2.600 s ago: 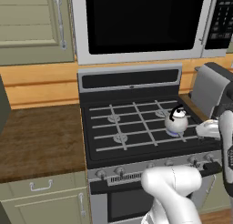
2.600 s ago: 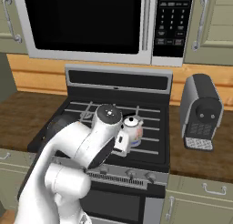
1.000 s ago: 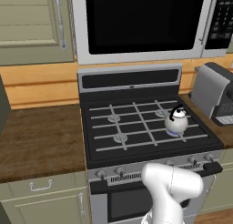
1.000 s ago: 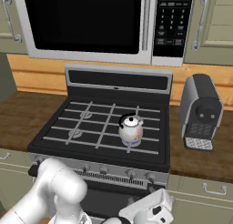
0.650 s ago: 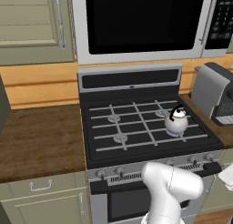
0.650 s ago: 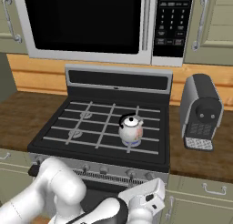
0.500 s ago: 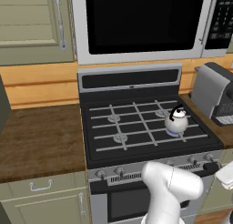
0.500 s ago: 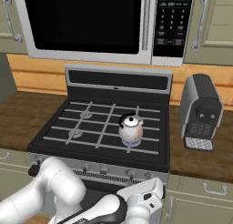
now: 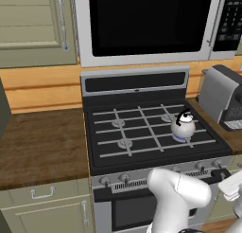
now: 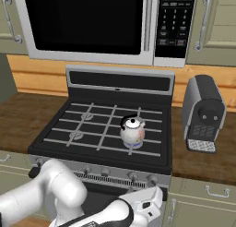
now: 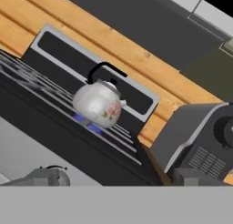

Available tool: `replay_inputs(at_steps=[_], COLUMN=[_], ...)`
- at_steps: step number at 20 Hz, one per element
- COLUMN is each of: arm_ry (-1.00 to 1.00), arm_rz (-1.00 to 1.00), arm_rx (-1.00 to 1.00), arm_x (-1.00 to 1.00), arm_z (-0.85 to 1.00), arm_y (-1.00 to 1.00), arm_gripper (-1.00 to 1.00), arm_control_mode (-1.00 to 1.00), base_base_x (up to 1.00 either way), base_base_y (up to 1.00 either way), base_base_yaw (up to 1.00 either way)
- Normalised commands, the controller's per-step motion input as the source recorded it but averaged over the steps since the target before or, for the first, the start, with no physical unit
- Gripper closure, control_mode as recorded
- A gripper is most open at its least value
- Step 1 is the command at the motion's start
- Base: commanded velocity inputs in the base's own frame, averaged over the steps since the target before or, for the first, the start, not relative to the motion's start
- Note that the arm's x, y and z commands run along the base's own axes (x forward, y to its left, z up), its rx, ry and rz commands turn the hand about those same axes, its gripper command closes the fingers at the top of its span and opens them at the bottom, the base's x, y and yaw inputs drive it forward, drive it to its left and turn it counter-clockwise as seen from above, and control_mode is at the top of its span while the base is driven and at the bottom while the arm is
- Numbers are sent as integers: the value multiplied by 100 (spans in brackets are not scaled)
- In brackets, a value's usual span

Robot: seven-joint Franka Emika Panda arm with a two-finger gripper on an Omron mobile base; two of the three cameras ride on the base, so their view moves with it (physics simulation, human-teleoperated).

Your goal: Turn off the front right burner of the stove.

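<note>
Blue flame rings the front right burner (image 11: 88, 124) beneath a kettle (image 11: 98, 104) on the stove (image 9: 142, 156); my gripper (image 11: 116, 178) is spread.

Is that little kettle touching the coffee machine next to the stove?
Apart. In the right base view the kettle sits on the stove grate, with bare grate and a strip of wooden counter between it and the coffee machine.

Flat, even rendered light fills all three views, with no clear source and only soft shadows. The microwave (image 9: 146, 23) window stays matte black without glare. The hand view is tilted and slightly soft; a faint blue glow shows beneath the kettle (image 11: 98, 104).
</note>
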Motion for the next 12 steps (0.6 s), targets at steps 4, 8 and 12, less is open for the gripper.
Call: replay_inputs(at_steps=[4, 8, 12], arm_ry=[-7, -6, -4], arm_rz=[1, 1, 0], arm_rx=[-2, -4, -2], arm_x=[5, 2, 6], arm_z=[-20, -25, -14], arm_y=[-16, -17, -22], arm_gripper=[-100, -100, -100], arm_control_mode=[-100, -100, -100], base_base_x=[0, 0, 0], base_base_y=[0, 0, 0], base_base_yaw=[0, 0, 0])
